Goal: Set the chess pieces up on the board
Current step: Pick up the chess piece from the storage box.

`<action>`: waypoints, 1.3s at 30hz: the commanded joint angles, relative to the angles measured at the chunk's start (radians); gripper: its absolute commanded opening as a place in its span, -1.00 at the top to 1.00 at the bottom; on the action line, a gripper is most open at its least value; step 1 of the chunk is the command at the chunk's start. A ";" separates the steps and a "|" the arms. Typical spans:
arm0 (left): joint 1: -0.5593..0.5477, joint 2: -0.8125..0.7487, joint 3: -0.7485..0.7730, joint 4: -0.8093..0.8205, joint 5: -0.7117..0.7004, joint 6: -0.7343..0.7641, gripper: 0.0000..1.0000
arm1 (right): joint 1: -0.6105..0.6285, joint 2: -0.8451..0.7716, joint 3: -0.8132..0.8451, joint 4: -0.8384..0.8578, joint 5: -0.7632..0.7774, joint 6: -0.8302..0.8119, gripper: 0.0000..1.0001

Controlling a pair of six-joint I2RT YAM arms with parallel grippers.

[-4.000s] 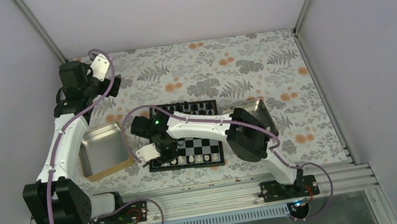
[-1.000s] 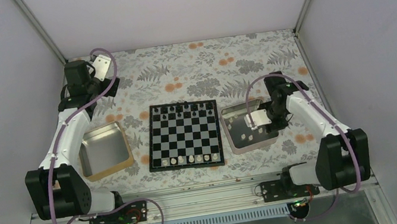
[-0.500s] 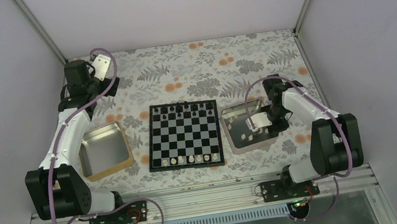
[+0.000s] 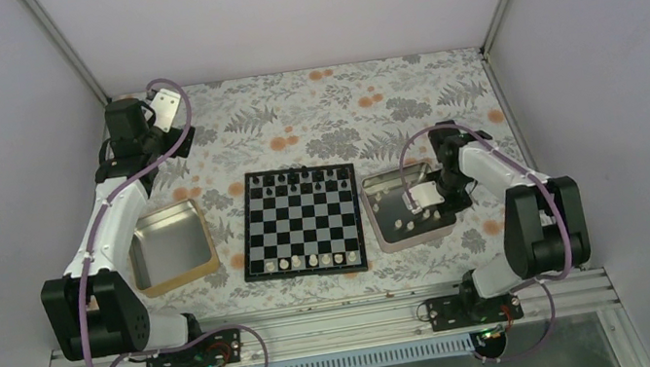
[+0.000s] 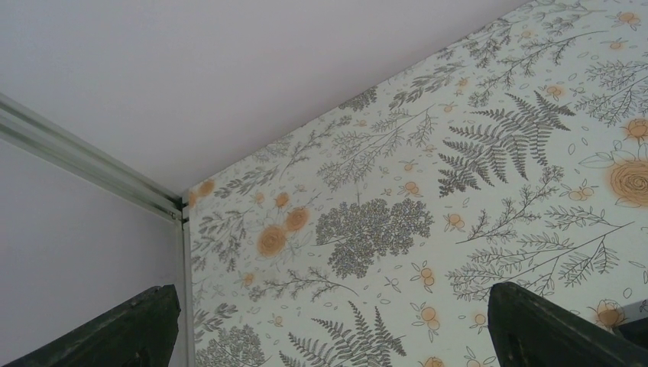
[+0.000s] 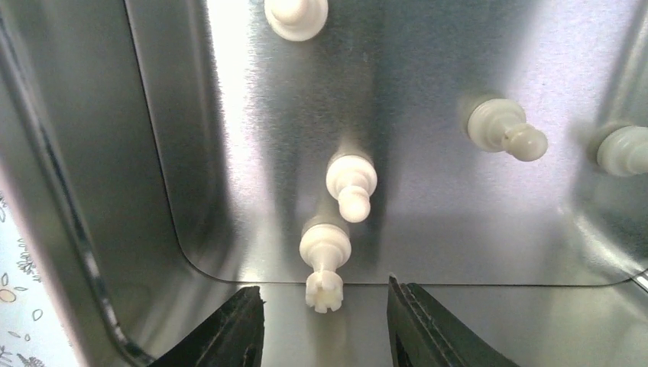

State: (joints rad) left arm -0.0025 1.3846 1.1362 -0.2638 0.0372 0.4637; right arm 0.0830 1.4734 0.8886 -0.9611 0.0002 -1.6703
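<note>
The board (image 4: 302,219) lies mid-table, with a few cream chess pieces (image 4: 314,260) on its near row and black ones along the far row. More cream chess pieces lie in the right metal tray (image 4: 375,197). My right gripper (image 4: 418,198) hangs low inside that tray. In the right wrist view it (image 6: 325,317) stands open, its fingers (image 6: 229,329) on either side of an upright crown-topped piece (image 6: 325,264) without touching it. A pawn (image 6: 351,183) lies just beyond. My left gripper (image 5: 328,336) is open and empty over the cloth at the far left.
A second metal tray (image 4: 175,266) sits left of the board with nothing showing in it. Other cream pieces (image 6: 508,131) are scattered on the right tray's floor, whose walls (image 6: 92,191) rise close around my right gripper. A flowered cloth (image 4: 329,109) covers the table; walls enclose three sides.
The right arm left the board's near left corner and came to the right tray. Over the last second its elbow swung inward while the gripper stayed low in the tray. The left arm stayed still.
</note>
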 commanded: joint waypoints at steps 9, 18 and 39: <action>0.006 -0.025 -0.013 0.017 0.000 0.008 -1.00 | -0.009 0.048 0.038 0.013 -0.001 0.007 0.27; 0.009 -0.023 -0.011 0.014 0.013 0.010 -1.00 | -0.009 0.052 0.022 0.012 0.007 0.015 0.45; 0.009 -0.044 -0.006 0.008 0.026 0.006 -1.00 | 0.087 0.009 0.207 -0.156 0.015 0.073 0.92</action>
State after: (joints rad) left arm 0.0036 1.3750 1.1282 -0.2638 0.0383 0.4637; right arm 0.1284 1.5036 1.0096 -1.0370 0.0200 -1.6291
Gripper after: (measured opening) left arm 0.999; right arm 0.092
